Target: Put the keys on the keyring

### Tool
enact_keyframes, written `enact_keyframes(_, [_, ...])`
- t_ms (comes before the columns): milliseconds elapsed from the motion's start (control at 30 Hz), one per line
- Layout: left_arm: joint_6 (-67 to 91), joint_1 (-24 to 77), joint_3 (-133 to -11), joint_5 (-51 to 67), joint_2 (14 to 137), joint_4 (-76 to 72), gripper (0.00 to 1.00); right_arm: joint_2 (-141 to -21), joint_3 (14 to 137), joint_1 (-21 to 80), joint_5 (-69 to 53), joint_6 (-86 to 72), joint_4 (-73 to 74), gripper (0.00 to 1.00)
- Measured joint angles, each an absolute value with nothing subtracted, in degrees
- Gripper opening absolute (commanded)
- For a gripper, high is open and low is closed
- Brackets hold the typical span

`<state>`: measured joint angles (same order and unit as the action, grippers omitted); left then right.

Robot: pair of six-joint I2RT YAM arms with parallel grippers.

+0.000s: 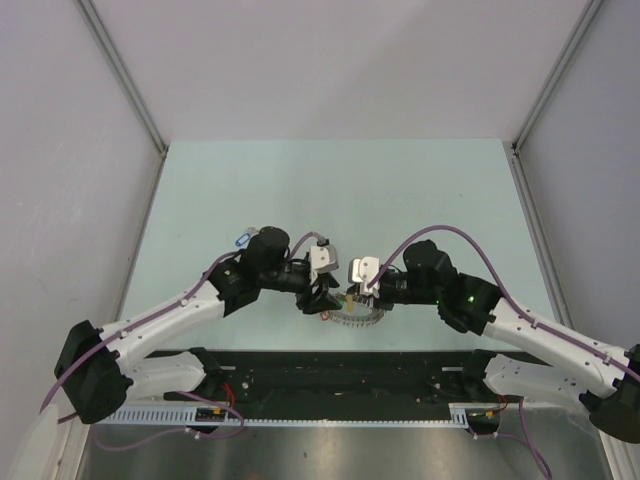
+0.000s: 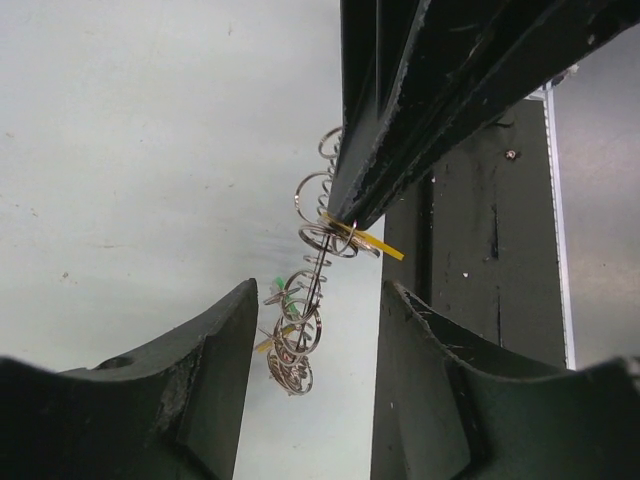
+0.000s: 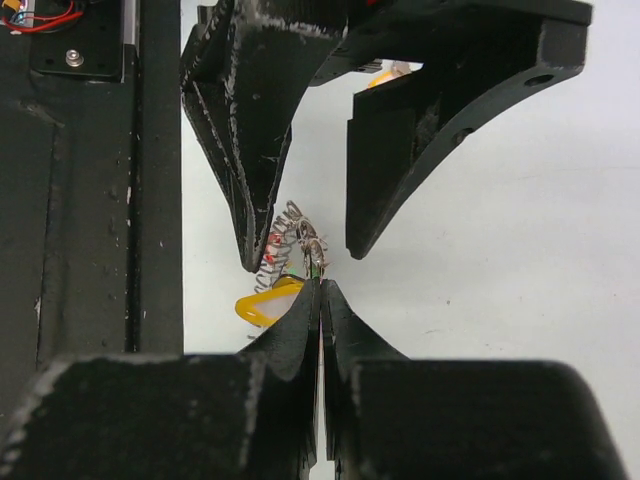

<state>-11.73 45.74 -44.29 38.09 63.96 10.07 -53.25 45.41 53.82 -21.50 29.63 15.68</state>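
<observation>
Top view, left side: a small blue-tagged item (image 1: 241,239) lies on the counter (image 1: 400,200) beside the left arm's elbow. It is probably one of the keys, though it is too small there to be sure.

Centre: the left gripper (image 2: 318,292) faces the work with its fingers (image 2: 170,390) spread wide and holding nothing. The keyring (image 2: 300,325) hangs in the gap between them, touching neither finger. It meets the right gripper above the counter's near edge, just ahead of the arm bases.

Right: the right gripper (image 3: 320,292) has its fingers pressed flat together, pinching the keyring at its top, next to a yellow tag (image 2: 375,243).

Handling, as a judgement: the keyring is stiff wire carrying many small wire rings and coils, so it should be fairly heavy for its size, smooth and prone to slip. It is likely to swing and rattle under a single pinch, and it is not fragile. The bare wire close to the split end is the best place to hold it, with the hanging rings left free. A loose key is light and thin and is best taken by its flat bow or tag.

No container appears in any view.
</observation>
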Motion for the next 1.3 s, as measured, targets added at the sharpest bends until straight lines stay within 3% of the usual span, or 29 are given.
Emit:
enact_keyframes(467, [-6.5, 47.9, -40.7, 37.7, 63.4, 6.2, 0.50, -54.0, 45.5, 53.1, -21.5, 29.6, 15.8, 0.00])
enact_keyframes(867, [-4.1, 48.7, -38.3, 36.7, 54.8, 4.5, 0.49, -54.0, 45.5, 53.1, -22.3, 30.1, 16.0, 0.00])
enact_keyframes(1300, [-17.1, 47.1, -45.9, 35.8, 57.0, 13.8, 0.37, -53.9, 46.5, 53.1, -25.9, 31.1, 17.3, 0.00])
